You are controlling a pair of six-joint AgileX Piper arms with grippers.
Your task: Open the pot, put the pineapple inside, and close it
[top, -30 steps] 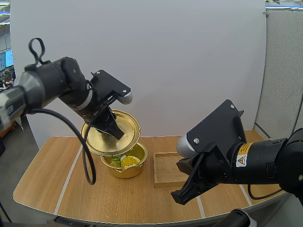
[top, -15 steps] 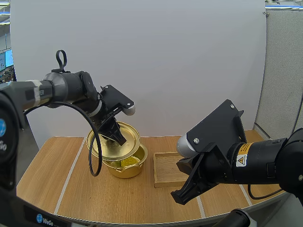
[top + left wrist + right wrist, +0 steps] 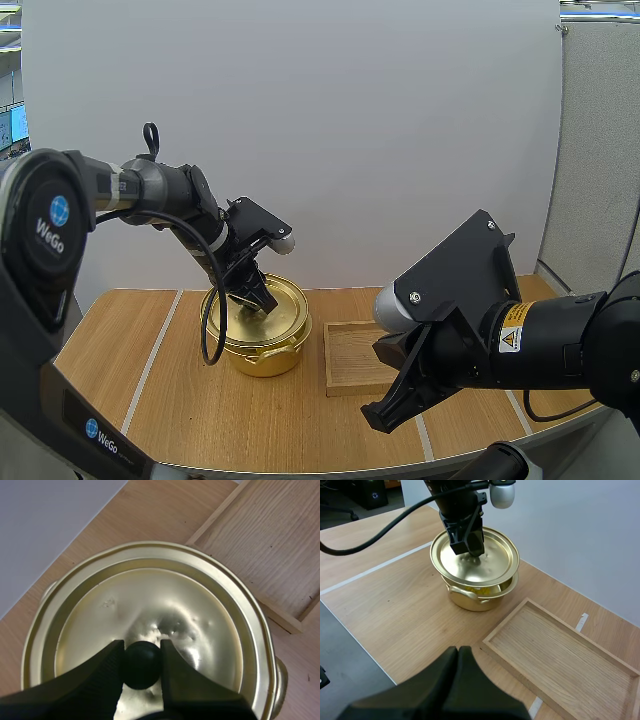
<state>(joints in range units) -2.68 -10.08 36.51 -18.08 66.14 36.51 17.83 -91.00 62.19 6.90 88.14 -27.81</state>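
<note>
Knob (image 3: 142,664) of lid (image 3: 165,595) pinched by left fingers (image 3: 100,675); lid just over pot (image 3: 262,358). Tray (image 3: 560,650) just beside pot on table (image 3: 150,400). Fingers of right gripper (image 3: 458,651) pressed together, well apart from pot. Pineapple (image 3: 479,586) mostly hidden: yellow sliver glimpsed under lid.

A light wooden worktop (image 3: 280,420) with a rounded front edge and pale stripes (image 3: 156,355) running front to back stands before a plain white wall panel (image 3: 400,120). A grey fabric partition (image 3: 600,150) stands right of the panel. Past the worktop's edge the floor (image 3: 350,655) is dark grey. The light is soft and even.
</note>
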